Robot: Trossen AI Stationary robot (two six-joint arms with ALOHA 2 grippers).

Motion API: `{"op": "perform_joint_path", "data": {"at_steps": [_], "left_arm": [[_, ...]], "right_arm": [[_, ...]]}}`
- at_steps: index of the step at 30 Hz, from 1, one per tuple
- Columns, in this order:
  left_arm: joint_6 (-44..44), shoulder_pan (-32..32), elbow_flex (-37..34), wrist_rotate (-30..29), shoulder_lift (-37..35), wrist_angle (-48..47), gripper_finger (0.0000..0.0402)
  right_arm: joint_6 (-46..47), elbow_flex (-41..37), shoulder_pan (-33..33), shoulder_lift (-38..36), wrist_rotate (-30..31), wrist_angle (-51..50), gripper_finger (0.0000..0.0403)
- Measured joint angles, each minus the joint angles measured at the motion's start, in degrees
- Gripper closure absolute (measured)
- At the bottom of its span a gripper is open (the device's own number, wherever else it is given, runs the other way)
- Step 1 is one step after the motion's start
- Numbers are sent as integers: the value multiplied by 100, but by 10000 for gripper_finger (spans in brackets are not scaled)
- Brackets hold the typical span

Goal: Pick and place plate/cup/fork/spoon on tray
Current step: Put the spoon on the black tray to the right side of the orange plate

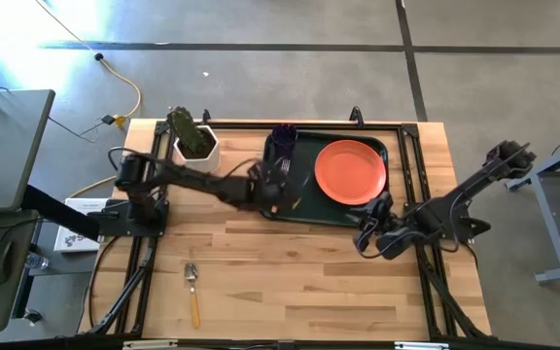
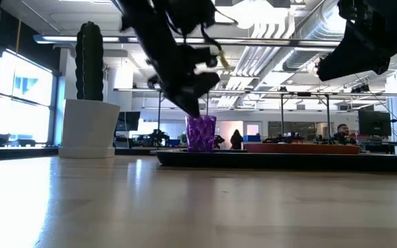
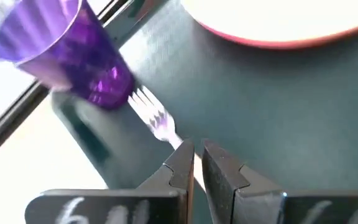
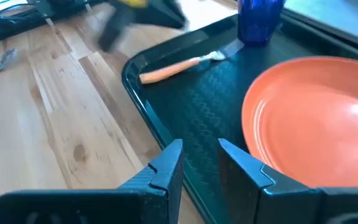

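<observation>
The dark green tray (image 1: 304, 156) lies at the table's far middle. On it are the orange-red plate (image 1: 351, 172) at the right, the purple cup (image 1: 282, 141), upright in the far left corner, and the fork (image 4: 173, 68), lying flat with its tines (image 3: 151, 112) toward the cup. My left gripper (image 3: 199, 158) is moving fast well above the fork's handle with a narrow gap between its fingers; the right wrist view shows the handle free. The spoon (image 1: 192, 287) lies on the bare table at the near left. My right gripper (image 4: 201, 158) waits open at the tray's near right corner.
A white pot with a green cactus (image 1: 194, 144) stands just left of the tray's far left corner. Bare wooden table stretches between the tray and the near edge, apart from the spoon. Black frame bars run along the table's left and right sides.
</observation>
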Motion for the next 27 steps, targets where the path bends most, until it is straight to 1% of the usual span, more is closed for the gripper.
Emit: {"op": "perform_joint_path", "data": {"at_steps": [2,4,7,10,12,15,18,20,22,25,27], "left_arm": [[-278,-388,-4,-352,-152,-430,381],[-454,-800,-2,-565,-281,-796,381],[-559,-1360,-2,-487,-496,-1447,381],[-816,-1814,-2,-104,-789,-2256,381],[-1142,-2059,-2,308,-985,-2846,381],[-1792,-2364,-5,1031,-1218,-3708,381],[-2445,-2672,-301,1342,-1512,-4342,381],[-2658,-2856,-681,1670,-1779,-4249,384],[-2718,-3052,-1147,2067,-2026,-3950,392],[-2729,-3350,-1856,2936,-2328,-3192,400],[-2762,-3493,-2224,3711,-2448,-2797,397]], "right_arm": [[121,0,0,191,-6,6,313],[188,0,0,411,-10,99,313],[283,0,0,731,-7,307,313],[286,0,0,965,-5,643,313],[240,0,0,1095,-4,955,313],[-74,0,0,1233,7,1580,313],[-555,0,-20,1356,1,2248,313],[-898,0,-20,1419,-16,2660,313],[-1190,0,-20,1447,-176,2955,312],[-1521,0,-42,1445,-468,3366,308],[-1674,0,-52,1445,-511,3511,305]]}}
